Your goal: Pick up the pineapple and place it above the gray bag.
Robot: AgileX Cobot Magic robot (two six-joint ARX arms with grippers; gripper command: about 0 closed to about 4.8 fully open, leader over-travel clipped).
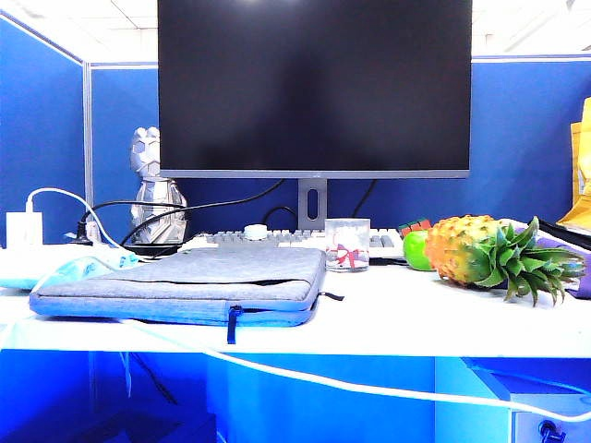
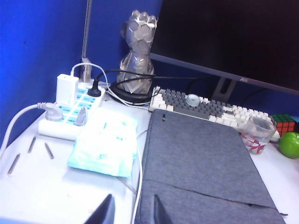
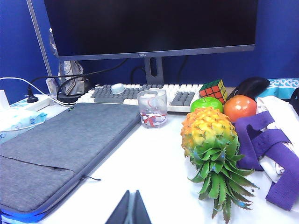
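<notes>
The pineapple [image 1: 460, 247] lies on its side at the right of the white desk, its green crown toward the front right; in the right wrist view the pineapple [image 3: 206, 131] is ahead and to one side of my right gripper [image 3: 133, 195]. That gripper is shut and empty, held up in front of the desk. The gray bag [image 1: 212, 272] lies flat at the left. My left gripper [image 2: 132, 204] is held up short of the gray bag [image 2: 201, 163], fingers a little apart, holding nothing. Neither gripper shows in the exterior view.
A monitor [image 1: 314, 88] and keyboard [image 3: 140, 93] stand behind. A glass cup [image 3: 152, 108], green apple [image 3: 206, 103], orange fruit [image 3: 239, 107], cube [image 3: 212, 89] and purple strapped bag [image 3: 268, 154] crowd the pineapple. A power strip [image 2: 70, 105], tissue pack [image 2: 105, 144] and white cable [image 1: 369, 383] lie left.
</notes>
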